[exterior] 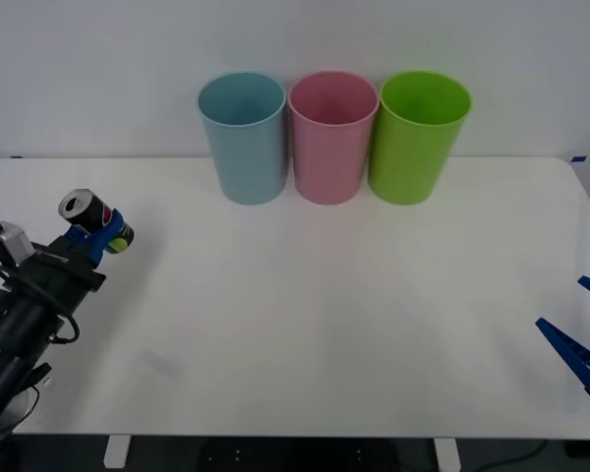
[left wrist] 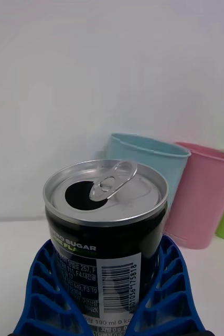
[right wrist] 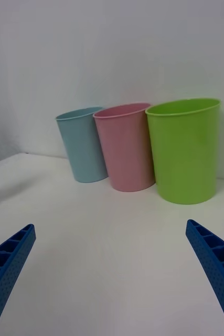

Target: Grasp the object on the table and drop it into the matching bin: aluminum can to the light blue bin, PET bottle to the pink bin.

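Left claw [exterior: 100, 236] grasps the aluminum can [left wrist: 106, 231], apparently lifted; right claw [right wrist: 112, 273] rests spread wide.

The worktop [exterior: 305, 324] is a wide white rectangle with rounded corners, set against a pale wall. 3 tall tapered bins stand upright in a row along its far edge, near the middle: the light blue bin [exterior: 243, 138] on the left, the pink bin [exterior: 331, 136] in the centre, and a lime green bin [exterior: 417, 136] on the right. Neighbouring bins stand just beside each other, rims nearly touching.
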Controlling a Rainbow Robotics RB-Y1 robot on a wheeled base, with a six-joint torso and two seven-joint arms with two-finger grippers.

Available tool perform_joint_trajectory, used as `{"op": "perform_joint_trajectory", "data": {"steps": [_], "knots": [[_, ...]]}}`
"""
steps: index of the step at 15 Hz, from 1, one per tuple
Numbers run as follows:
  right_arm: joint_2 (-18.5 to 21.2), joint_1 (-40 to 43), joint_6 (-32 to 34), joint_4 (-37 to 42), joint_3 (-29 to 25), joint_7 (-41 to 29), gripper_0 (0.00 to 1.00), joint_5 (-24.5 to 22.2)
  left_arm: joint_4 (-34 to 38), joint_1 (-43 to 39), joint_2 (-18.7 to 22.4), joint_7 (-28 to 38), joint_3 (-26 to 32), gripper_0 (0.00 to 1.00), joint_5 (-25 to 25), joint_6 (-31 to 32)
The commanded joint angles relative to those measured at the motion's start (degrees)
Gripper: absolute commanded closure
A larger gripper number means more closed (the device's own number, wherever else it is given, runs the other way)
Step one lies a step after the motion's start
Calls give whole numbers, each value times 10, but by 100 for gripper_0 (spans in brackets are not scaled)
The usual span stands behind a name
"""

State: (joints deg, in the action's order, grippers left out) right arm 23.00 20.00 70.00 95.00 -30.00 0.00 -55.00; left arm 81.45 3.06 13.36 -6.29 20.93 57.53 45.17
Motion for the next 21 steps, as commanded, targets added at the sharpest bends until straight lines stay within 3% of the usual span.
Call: {"op": "perform_joint_trajectory", "data": {"steps": [1, 7, 13, 21], "knots": [[0, 0, 0, 0, 0, 0, 0, 0, 6, 41, 1, 54, 0, 100, 29, -21], [0, 0, 0, 0, 0, 0, 0, 0, 5, 138, 0, 145, -18, 100, 81, -96], [0, 0, 0, 0, 0, 0, 0, 0, -5, 227, 0, 275, -27, 100, 175, -117], [0, 0, 0, 0, 0, 0, 0, 0, -163, 383, 0, 271, -35, 100, 271, -149]]}}
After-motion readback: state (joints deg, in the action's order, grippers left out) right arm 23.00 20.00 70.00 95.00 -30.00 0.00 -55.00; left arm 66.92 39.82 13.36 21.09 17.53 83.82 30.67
